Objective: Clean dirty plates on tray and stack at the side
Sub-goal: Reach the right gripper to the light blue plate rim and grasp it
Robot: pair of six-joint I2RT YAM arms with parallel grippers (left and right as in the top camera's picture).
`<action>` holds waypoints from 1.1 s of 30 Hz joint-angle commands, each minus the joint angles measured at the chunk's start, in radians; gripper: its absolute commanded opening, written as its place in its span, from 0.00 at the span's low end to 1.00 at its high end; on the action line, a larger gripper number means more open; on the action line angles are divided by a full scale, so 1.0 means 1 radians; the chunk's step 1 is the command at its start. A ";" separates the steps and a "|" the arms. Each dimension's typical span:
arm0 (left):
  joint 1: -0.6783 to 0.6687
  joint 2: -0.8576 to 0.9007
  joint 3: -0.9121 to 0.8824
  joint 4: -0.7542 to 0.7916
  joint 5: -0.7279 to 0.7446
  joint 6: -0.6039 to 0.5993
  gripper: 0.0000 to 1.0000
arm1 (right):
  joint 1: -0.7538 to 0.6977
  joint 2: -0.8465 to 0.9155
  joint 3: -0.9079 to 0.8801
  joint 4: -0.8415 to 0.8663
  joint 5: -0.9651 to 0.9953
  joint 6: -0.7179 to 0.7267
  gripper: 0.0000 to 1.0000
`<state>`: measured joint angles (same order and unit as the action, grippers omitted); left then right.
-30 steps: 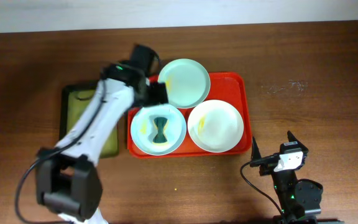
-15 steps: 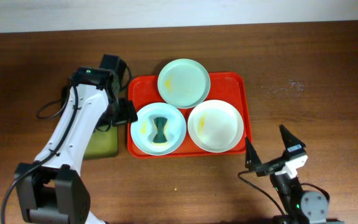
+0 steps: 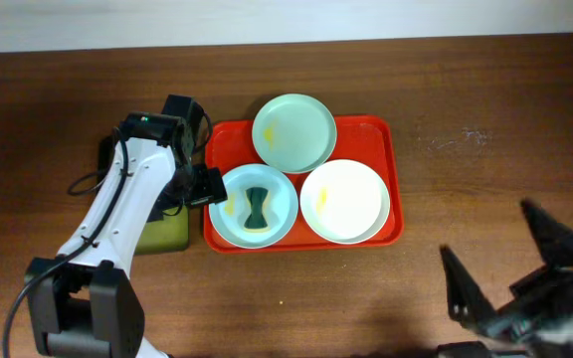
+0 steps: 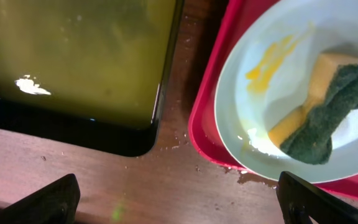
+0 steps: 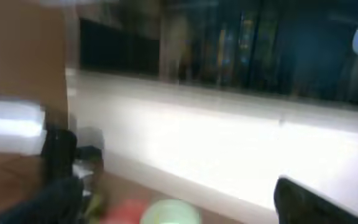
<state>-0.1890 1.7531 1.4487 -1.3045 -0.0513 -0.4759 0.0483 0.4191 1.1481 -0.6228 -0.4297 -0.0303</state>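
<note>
Nearby, black tray (image 4: 79,56) beside red tray (image 3: 392,159), sponge (image 3: 257,206) on blue plate (image 3: 283,215)

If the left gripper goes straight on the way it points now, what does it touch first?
Probably the bare table, in the gap between the black tray and the red tray. The left gripper is open wide, so one finger may meet the red rim first.

Dark brown wood table (image 3: 485,89) fills the overhead view, grain running left to right. A pale strip (image 3: 286,20) shows beyond its far edge. Faint whitish marks (image 3: 456,139) sit on the right. The right wrist view is all blur: a bright pale band (image 5: 229,149) under a dark backdrop (image 5: 229,50).
</note>
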 commanded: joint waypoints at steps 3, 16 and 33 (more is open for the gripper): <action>0.002 0.002 0.000 0.028 0.011 -0.002 0.99 | -0.003 0.518 0.499 -0.485 -0.472 -0.103 0.99; 0.002 0.002 0.000 0.047 0.011 -0.002 1.00 | 0.314 1.155 0.524 -0.541 0.136 0.342 0.85; 0.002 0.002 -0.001 0.107 0.064 -0.002 0.99 | 0.469 1.697 0.522 -0.319 0.154 0.224 0.32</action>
<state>-0.1890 1.7531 1.4479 -1.2030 -0.0032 -0.4759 0.5167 2.0998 1.6695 -0.9440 -0.2955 0.2222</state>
